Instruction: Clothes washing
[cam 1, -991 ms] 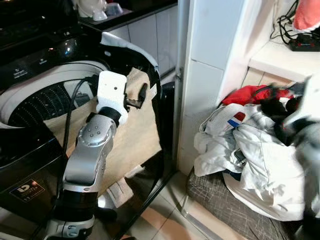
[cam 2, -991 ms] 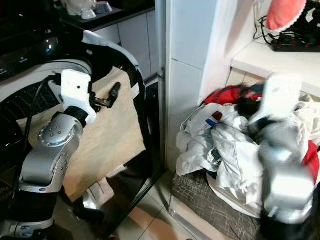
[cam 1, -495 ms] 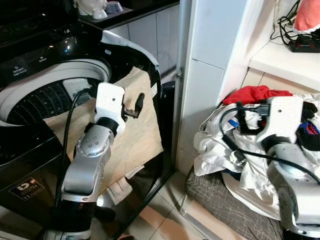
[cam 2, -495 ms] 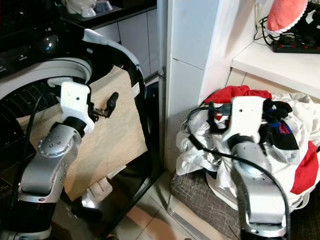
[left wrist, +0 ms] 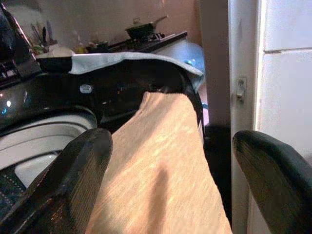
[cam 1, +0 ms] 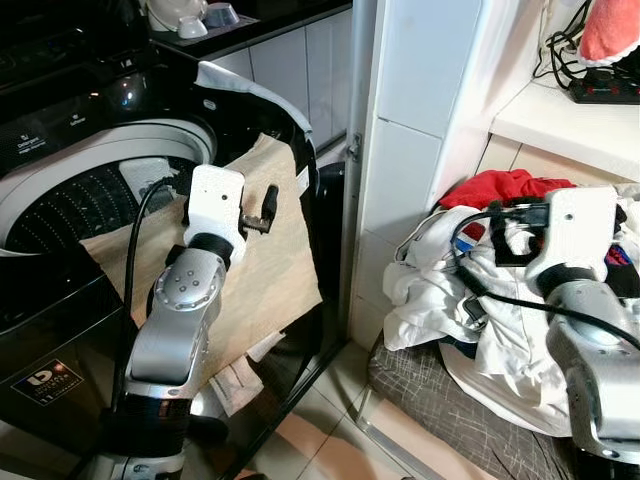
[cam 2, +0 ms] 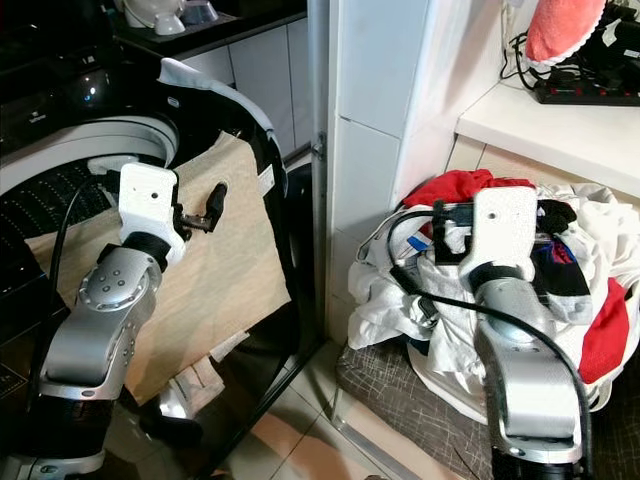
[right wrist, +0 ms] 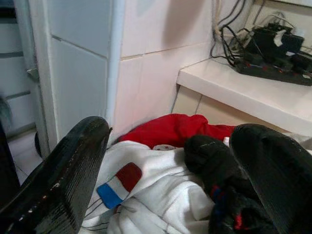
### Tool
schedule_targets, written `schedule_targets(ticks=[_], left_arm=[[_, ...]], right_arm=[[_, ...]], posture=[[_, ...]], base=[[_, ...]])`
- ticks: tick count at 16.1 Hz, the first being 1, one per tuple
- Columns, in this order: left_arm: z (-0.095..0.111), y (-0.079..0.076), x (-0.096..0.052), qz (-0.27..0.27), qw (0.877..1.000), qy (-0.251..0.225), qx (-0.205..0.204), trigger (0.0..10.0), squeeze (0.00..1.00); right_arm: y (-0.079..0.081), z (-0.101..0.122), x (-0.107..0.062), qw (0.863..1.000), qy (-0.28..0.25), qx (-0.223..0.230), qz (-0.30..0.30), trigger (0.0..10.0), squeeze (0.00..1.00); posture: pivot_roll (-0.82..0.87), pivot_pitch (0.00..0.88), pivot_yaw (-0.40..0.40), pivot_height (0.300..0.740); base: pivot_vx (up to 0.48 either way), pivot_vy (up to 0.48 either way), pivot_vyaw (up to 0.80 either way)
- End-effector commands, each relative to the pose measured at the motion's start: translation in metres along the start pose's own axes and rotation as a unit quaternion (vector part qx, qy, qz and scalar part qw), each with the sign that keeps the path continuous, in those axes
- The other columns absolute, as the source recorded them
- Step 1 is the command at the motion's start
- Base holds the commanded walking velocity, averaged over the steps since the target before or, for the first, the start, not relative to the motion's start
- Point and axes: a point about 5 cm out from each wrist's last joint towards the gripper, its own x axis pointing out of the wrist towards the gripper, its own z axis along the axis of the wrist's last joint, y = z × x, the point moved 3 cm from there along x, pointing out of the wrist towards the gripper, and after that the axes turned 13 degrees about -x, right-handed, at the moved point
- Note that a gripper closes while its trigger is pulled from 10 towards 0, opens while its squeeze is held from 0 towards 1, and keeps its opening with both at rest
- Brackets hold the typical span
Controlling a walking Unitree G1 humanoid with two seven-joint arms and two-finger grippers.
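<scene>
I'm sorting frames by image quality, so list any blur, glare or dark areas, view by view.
Eye views: sharp, evenly lit; small glare on the washing machine top. Left wrist view: dim, with the left gripper fingers soft-edged. Right wrist view: bright; clothes pile fairly clear, fingers blurred.

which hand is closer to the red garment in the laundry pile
Right. The right hand is open over the pile beside the red garment; the left hand is open over the tan cloth.

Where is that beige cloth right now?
The beige cloth hangs over the rim of the washing machine on the robot's left, draping down its front beside the white tiled wall.
</scene>
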Motion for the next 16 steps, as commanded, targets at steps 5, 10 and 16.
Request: schedule_targets(ticks=[5, 10, 16], left_arm=[[0.011, -0.011, -0.001, -0.044, 0.999, -0.019, 0.006, 10.0, 0.0], [0.018, -0.013, -0.001, -0.057, 0.998, -0.026, 0.014, 10.0, 0.0], [0.027, -0.012, 0.003, -0.033, 0.998, -0.05, 0.025, 10.0, 0.0]], right_arm=[[-0.027, -0.016, 0.016, 0.998, 0.059, 0.003, -0.02, 10.0, 1.0], [-0.058, -0.013, 0.037, 0.997, 0.075, 0.015, -0.03, 10.0, 1.0], [-0.017, 0.007, 0.028, 0.998, 0.011, 0.058, 0.028, 10.0, 0.0]], posture=[[-0.07, 0.0, 0.035, 0.74], [-0.07, 0.0, 0.011, 0.74], [-0.06, 0.0, -0.003, 0.74]], base=[[0.0, 0.0, 0.0], [0.0, 0.0, 0.0], [0.0, 0.0, 0.0]])
